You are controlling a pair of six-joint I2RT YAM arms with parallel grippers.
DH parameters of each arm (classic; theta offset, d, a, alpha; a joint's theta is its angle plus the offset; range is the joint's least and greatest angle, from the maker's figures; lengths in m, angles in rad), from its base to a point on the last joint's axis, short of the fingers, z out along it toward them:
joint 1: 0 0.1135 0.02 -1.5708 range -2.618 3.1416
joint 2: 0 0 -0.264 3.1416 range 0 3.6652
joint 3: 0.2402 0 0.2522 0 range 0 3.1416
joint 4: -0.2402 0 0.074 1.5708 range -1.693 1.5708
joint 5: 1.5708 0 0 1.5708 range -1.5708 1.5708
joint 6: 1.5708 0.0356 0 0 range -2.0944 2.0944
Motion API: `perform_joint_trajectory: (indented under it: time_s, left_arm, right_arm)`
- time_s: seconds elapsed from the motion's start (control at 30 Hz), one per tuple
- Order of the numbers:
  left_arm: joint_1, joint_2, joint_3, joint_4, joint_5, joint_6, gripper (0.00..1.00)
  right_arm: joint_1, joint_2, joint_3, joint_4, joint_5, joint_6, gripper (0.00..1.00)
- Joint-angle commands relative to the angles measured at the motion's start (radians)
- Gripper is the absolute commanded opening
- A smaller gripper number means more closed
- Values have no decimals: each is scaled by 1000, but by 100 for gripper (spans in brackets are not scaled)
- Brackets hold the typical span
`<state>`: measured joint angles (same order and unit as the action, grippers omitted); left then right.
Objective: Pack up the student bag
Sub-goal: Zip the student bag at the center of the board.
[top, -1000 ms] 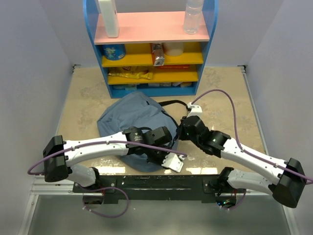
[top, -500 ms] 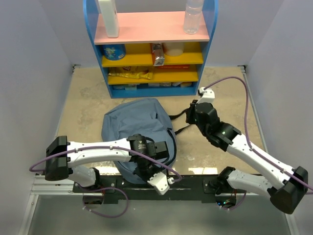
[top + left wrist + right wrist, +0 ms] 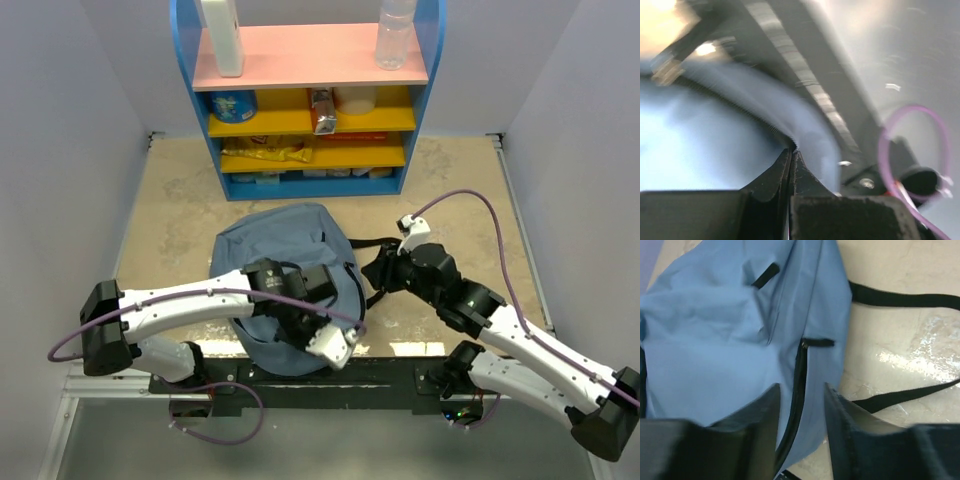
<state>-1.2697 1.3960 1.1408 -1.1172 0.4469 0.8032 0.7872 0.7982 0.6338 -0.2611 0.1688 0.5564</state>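
The student bag [image 3: 275, 245] lies flat on the worktop [image 3: 170, 200], towards the middle of its near edge, in front of the blue shelf unit [image 3: 310, 100] at the far edge. My left gripper [image 3: 792, 151] sits at the bag's near rim with its jaws pressed together. That wrist view is blurred, so I cannot tell whether any fabric is pinched. My right gripper [image 3: 801, 390] hovers at the bag's right side with its jaws parted and nothing between them. Below the gap I see the bag's dark zipper [image 3: 799, 375]. Two black straps [image 3: 900, 300] trail from the bag across the worktop to the right.
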Motion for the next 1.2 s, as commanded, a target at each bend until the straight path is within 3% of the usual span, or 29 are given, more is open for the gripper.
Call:
perform_joint_trajectory:
  time_s: [0.0, 0.03, 0.13, 0.2, 0.4, 0.5, 0.6, 0.77, 0.93, 1.07, 1.17]
  left_arm:
    - [200, -63, 30, 236, -134, -62, 0]
    - [222, -61, 33, 232, -125, -56, 0]
    - [219, -58, 40, 192, -32, -42, 0]
    - [210, -57, 34, 177, -1, -47, 0]
    - [168, -65, 19, 192, -1, -68, 0]
    - [168, -74, 13, 194, 1, -70, 0]
    - [168, -81, 2, 192, 7, -71, 0]
    - [170, -103, 19, 183, 21, -75, 0]
    - [173, -126, 17, 175, 1, -73, 0]
    - [174, -134, 7, 180, -1, -75, 0]
    - [174, -137, 4, 181, -4, -76, 0]
  right_arm:
    - [1, -60, 50, -81, -138, -38, 50]
    - [1, -68, 53, -87, -159, -39, 58]
    - [1, -67, 47, -81, -256, -7, 64]
    - [3, -30, 56, -81, -343, 3, 65]
    - [1, 44, 122, -101, -419, 13, 65]
    - [4, 49, 155, -173, -404, -24, 60]
    - [9, 1, 178, -240, -287, -113, 58]
    - [9, -96, 109, -100, -297, -217, 53]
    - [24, 36, 116, -49, -387, -265, 52]
    - [147, 87, 127, -14, -341, -288, 56]
    - [170, 130, 139, -15, -315, -294, 56]
